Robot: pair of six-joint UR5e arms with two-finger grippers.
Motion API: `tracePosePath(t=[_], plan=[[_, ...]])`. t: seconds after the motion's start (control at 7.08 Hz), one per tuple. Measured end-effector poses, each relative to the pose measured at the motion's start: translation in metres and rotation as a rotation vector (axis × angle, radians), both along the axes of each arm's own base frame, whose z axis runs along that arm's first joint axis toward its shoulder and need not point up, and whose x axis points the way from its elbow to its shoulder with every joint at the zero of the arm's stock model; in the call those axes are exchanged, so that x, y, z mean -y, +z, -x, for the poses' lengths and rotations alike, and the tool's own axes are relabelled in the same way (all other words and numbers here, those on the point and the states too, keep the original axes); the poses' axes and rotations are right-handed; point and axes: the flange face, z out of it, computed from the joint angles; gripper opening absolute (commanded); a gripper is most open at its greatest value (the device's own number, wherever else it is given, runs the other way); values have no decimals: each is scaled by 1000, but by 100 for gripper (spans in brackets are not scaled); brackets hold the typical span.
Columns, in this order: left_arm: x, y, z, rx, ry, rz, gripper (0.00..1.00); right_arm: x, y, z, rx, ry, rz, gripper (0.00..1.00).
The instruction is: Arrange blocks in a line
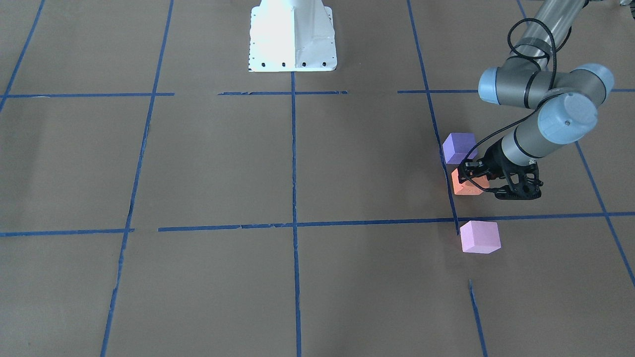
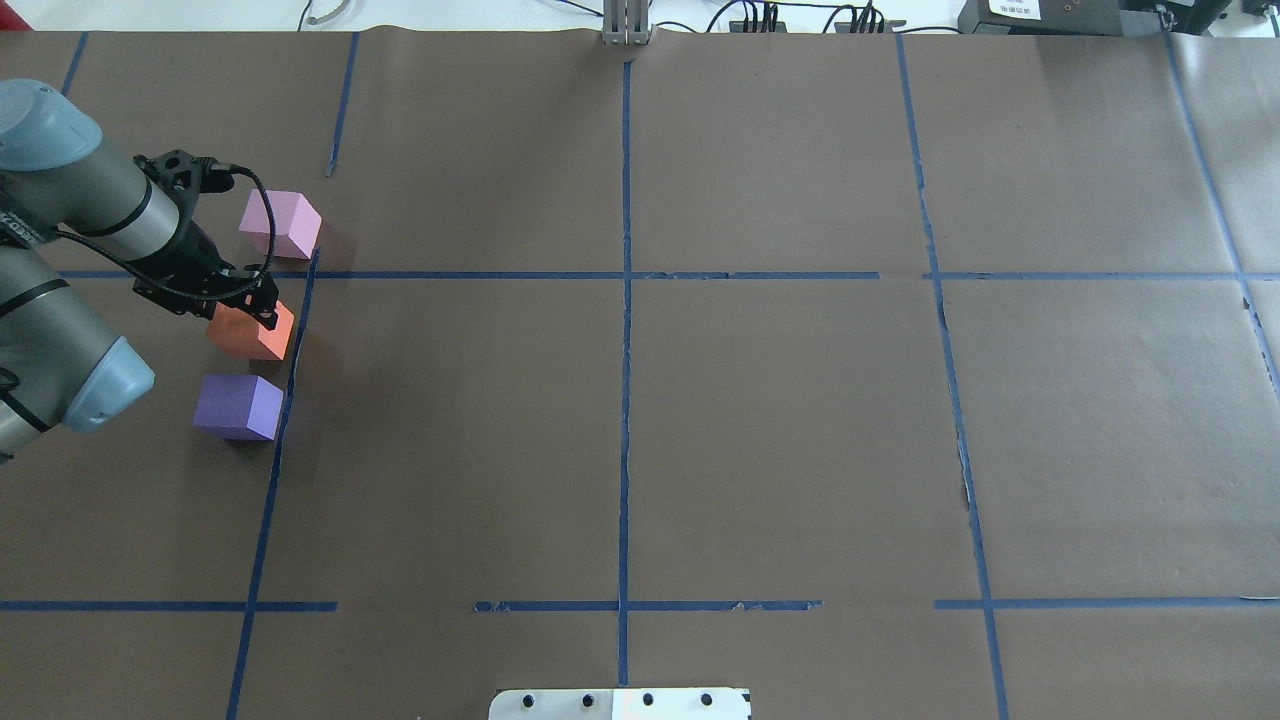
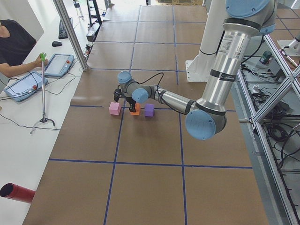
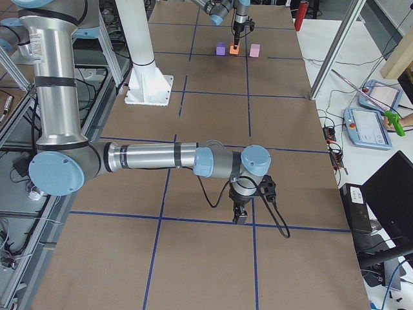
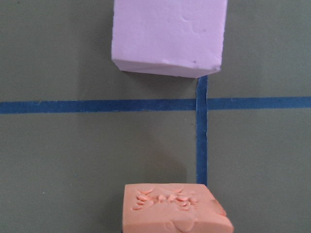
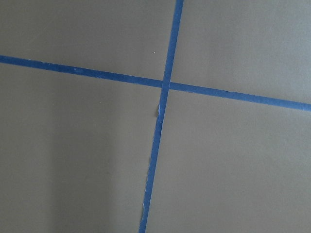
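- The left end effector [image 2: 260,308] hangs straight down at the orange block [image 2: 250,335]. Its fingertips are at the block's top, but no view shows clearly whether they are clamped on it or standing free, so I cannot tell.
- The right end effector [image 4: 240,210] hovers over a bare stretch of the desk [image 2: 780,440], well apart from the blocks. Only the side view shows it. It is empty, but I cannot tell whether it is open or closed.
- The orange block sits between the violet-blue block [image 2: 238,405] and the pink block [image 2: 280,222]. All three lie just beside one blue tape line [image 2: 283,420], with none touching. The pink block lies across a crossing strip of tape from the other two.
- The wrist view shows the orange block's top face pitted and gouged, which suggests a soft foam that dents under pressure.
- Judged from that, the blocks are probably very light, matte enough not to slip, and easily nudged out of place.
- The best hold looks like two opposite flat side faces, about mid-height, with a gentle squeeze.
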Motion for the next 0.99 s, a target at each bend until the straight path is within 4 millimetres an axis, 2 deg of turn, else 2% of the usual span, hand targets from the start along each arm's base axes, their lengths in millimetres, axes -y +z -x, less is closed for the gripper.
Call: tracePosePath(t=[0.28,0.71,0.85,0.99], plan=[[0,6,-1,0,2,0,100,0,0,0,0,-1,-1,100],[0,-1,2,-20,4,-1,100,0,0,0,0,0,0,100],[1,-13,13,-49,4,-3,100,0,0,0,0,0,-1,100],[6,-31,39,-74,-18,-25,100,0,-1,0,0,0,-1,100]])
